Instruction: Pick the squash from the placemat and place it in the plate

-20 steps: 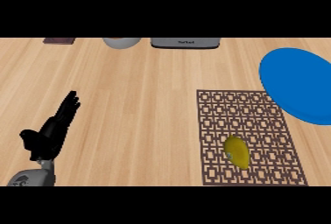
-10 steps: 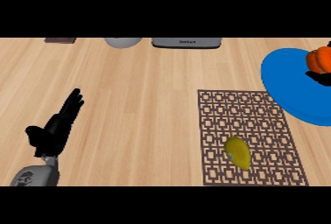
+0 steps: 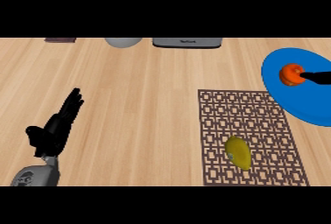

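Observation:
A yellow squash (image 3: 238,152) lies on the brown patterned placemat (image 3: 252,109), toward its lower middle. The blue plate (image 3: 304,103) sits at the right edge, overlapping the mat's upper right corner. Over the plate, a black part of my right hand (image 3: 318,77) comes in from the right edge, with a round orange thing (image 3: 292,74) at its tip; how its fingers stand is hidden. My left hand (image 3: 57,127) rests open at the lower left, fingers straight, far from the squash.
Along the counter's far edge stand a grey rounded object (image 3: 123,42), a grey appliance (image 3: 187,42) and a small dark item (image 3: 59,40). Bare wooden counter (image 3: 142,100) lies between my left hand and the placemat.
My right hand has come in from the right edge and moved left over the plate, the orange thing with it. The squash and my left hand stay put.

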Robot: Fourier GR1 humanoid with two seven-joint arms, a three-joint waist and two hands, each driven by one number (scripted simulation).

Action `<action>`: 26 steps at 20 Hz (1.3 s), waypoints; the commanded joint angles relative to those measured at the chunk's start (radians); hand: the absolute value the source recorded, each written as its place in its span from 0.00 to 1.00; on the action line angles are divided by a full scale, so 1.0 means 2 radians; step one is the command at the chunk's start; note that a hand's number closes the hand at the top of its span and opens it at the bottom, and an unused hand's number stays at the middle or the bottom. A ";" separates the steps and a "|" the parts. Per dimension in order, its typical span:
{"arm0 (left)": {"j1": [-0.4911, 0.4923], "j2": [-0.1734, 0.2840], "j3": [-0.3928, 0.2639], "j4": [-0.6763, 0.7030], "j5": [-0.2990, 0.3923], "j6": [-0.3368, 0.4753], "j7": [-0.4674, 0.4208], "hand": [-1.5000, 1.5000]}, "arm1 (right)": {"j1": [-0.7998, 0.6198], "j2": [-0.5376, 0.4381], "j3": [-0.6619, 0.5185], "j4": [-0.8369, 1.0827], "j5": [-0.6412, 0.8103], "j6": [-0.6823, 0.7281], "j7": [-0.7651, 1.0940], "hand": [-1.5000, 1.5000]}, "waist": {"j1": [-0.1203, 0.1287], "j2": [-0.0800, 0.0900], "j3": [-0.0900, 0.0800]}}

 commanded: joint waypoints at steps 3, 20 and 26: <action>0.013 -0.009 -0.008 -0.002 -0.009 0.004 -0.010 0.50 | -0.002 -0.027 -0.083 0.010 -0.083 0.035 -0.032 0.00 | -0.003 -0.001 0.000; -0.001 -0.018 -0.008 0.011 -0.020 0.015 -0.013 0.50 | 0.178 -0.158 -0.161 0.057 -0.159 0.295 -0.191 0.00 | -0.006 0.005 0.003; -0.008 -0.006 0.001 -0.012 -0.003 -0.001 0.007 0.50 | 0.212 -0.151 -0.148 0.061 -0.142 0.290 -0.229 0.00 | 0.002 0.005 0.004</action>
